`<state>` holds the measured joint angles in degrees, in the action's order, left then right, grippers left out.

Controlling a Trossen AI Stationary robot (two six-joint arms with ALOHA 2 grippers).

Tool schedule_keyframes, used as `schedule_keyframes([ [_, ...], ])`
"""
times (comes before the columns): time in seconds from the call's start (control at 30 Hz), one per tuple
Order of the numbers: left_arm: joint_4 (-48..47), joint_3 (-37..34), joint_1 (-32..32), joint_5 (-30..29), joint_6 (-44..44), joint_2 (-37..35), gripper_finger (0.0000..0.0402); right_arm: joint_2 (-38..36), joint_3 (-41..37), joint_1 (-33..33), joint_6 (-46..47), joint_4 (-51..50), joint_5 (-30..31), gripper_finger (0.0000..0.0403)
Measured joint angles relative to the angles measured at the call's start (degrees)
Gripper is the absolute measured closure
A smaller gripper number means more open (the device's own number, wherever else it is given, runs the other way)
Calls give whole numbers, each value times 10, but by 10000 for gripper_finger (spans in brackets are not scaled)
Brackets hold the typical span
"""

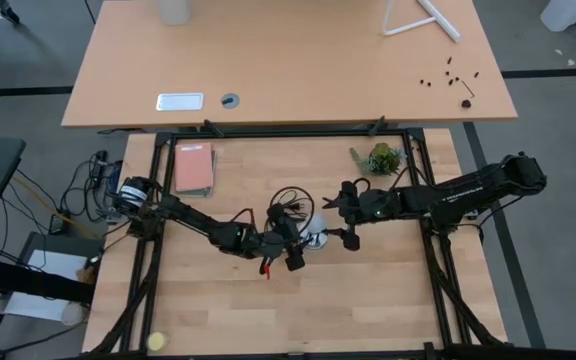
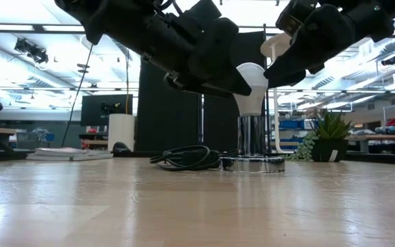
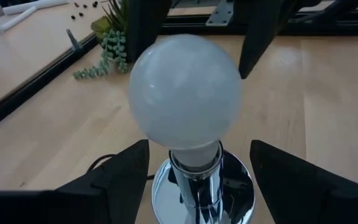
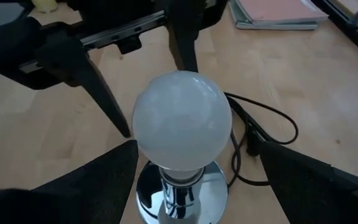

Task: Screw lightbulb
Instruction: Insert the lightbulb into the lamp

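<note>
The white lightbulb (image 3: 185, 93) stands upright with its narrow base in the chrome socket (image 3: 194, 183), which rises from a round silvery disc (image 2: 252, 163) at mid-table; it also shows in the high view (image 1: 313, 232). My left gripper (image 3: 197, 177) is open, with one finger on each side of the bulb's neck, touching nothing. My right gripper (image 4: 197, 180) comes from the opposite side. It is open too, and its fingers stand on either side of the bulb with gaps. Each wrist view shows the other arm's fingers behind the bulb.
The socket's black cord (image 1: 288, 205) lies coiled just behind the disc. A small potted plant (image 1: 380, 158) stands far right and a pink notebook (image 1: 194, 168) far left. A yellow ball (image 1: 156, 341) lies at the near left corner. Black frame rails border the table.
</note>
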<state>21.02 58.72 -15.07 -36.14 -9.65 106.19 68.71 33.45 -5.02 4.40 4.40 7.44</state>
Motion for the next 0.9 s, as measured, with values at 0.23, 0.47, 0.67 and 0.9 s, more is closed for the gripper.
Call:
schedule_keyframes([
  [0.23, 2, 0, 0, 0, -9, 0, 120, 0, 0, 0, 2, -2, -10, 55],
  [0.47, -6, 0, 0, 0, -9, 0, 119, 0, 0, -2, 1, -6, -10, 55],
  [0.67, -24, 0, 0, -7, -21, 0, 119, -2, 0, -2, 0, -25, -11, 55],
  [0.9, -34, 0, 1, -9, -30, 0, 119, -6, 0, -1, -14, -27, -11, 55],
])
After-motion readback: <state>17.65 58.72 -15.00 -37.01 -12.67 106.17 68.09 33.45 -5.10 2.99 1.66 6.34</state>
